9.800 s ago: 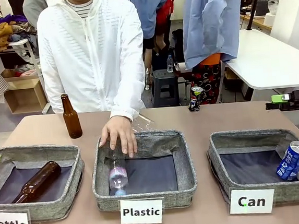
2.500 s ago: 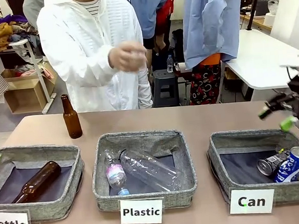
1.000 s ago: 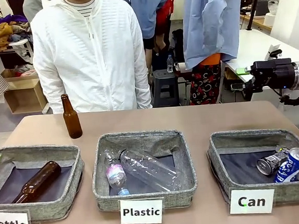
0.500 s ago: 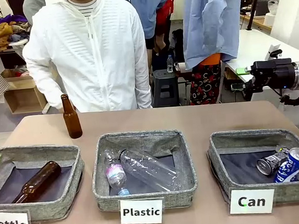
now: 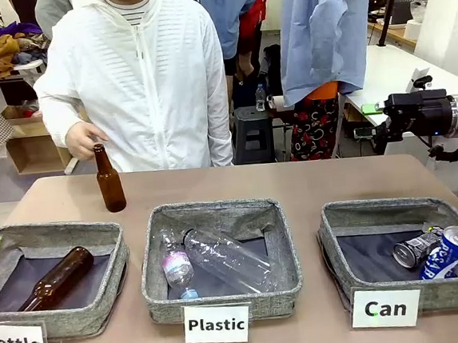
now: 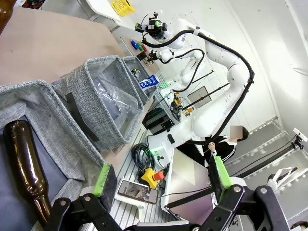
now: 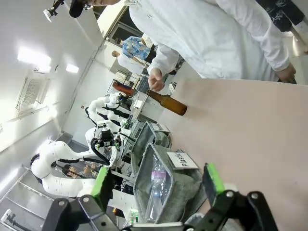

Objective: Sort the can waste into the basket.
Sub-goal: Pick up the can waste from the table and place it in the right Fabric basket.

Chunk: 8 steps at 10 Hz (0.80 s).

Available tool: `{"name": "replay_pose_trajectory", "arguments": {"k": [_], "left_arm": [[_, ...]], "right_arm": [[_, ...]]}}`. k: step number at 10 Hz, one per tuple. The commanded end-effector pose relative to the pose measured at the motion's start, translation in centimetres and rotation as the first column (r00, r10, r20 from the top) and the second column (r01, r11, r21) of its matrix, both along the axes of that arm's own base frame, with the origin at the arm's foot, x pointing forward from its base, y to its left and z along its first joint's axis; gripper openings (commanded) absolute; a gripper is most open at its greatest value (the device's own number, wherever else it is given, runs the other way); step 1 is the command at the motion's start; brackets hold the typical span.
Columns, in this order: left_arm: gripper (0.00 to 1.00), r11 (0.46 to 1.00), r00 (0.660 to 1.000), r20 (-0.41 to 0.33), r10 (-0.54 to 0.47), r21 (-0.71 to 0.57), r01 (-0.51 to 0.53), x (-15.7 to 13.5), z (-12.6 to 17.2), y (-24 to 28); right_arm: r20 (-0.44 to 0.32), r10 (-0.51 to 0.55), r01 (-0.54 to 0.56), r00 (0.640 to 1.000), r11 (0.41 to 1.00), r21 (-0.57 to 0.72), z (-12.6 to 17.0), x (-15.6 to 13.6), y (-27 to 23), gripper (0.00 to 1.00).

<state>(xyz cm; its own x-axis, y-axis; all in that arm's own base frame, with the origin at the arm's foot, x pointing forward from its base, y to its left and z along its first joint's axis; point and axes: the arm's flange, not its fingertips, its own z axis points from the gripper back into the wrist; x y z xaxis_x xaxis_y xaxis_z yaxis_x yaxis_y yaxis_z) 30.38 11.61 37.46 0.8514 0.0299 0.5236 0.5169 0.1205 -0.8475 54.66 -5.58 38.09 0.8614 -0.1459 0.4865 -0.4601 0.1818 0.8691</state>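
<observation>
**A:** Where are the robot's fingers, and are they holding anything?

**B:** The right gripper (image 5: 374, 110) sits at the right edge of the front view, raised above the far right corner of the table, its fingers pointing toward picture left. In its own wrist view the green-padded right gripper (image 7: 158, 180) stands spread wide with nothing between the fingers. The left gripper (image 6: 160, 176) is also spread open and empty, high over the bin at the lower left.

**A:** Which way do the cans lie from those fingers?

**B:** Below and toward the front of the right gripper, at the lower right of the front view. Both already rest inside the basket (image 5: 354, 221) labelled "Can". The blue can (image 5: 446, 252) lies tilted on its side against the right wall, silver top toward upper right. The dark dented can (image 5: 413, 249) lies just to its left, touching or nearly so, its long axis running left to right. The right arm is by far the nearer.

**A:** And the other bins?

**B:** The middle bin (image 5: 159, 250), labelled "Plastic", holds two clear bottles (image 5: 229, 260). The left bin (image 5: 58, 233), labelled "Bottle", holds one brown bottle (image 5: 55, 279) lying down. Another brown bottle (image 5: 109, 180) stands upright on the table at upper left, with the person's hand (image 5: 84, 139) at its neck.

**A:** So what remains?

**B:** For cans, seemingly nothing; I see none outside the basket.
</observation>
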Motion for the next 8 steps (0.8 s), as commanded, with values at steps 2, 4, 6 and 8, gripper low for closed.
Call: {"name": "replay_pose_trajectory", "arguments": {"k": [2,4,6,8], "left_arm": [[1.0,1.0,1.0,0.0,-0.006,-0.009,0.006,-0.19,0.23,0.14],[1.0,1.0,1.0,0.0,-0.006,-0.009,0.006,-0.19,0.23,0.14],[1.0,1.0,1.0,0.0,-0.006,-0.009,0.006,-0.19,0.23,0.14],[1.0,1.0,1.0,0.0,-0.006,-0.009,0.006,-0.19,0.23,0.14]], "right_arm": [[0.003,-0.004,0.003,1.0,1.0,0.015,0.03,-0.1,0.04,1.0],[0.003,-0.004,0.003,1.0,1.0,0.015,0.03,-0.1,0.04,1.0],[0.003,-0.004,0.003,1.0,1.0,0.015,0.03,-0.1,0.04,1.0],[0.003,-0.004,0.003,1.0,1.0,0.015,0.03,-0.1,0.04,1.0]]}}
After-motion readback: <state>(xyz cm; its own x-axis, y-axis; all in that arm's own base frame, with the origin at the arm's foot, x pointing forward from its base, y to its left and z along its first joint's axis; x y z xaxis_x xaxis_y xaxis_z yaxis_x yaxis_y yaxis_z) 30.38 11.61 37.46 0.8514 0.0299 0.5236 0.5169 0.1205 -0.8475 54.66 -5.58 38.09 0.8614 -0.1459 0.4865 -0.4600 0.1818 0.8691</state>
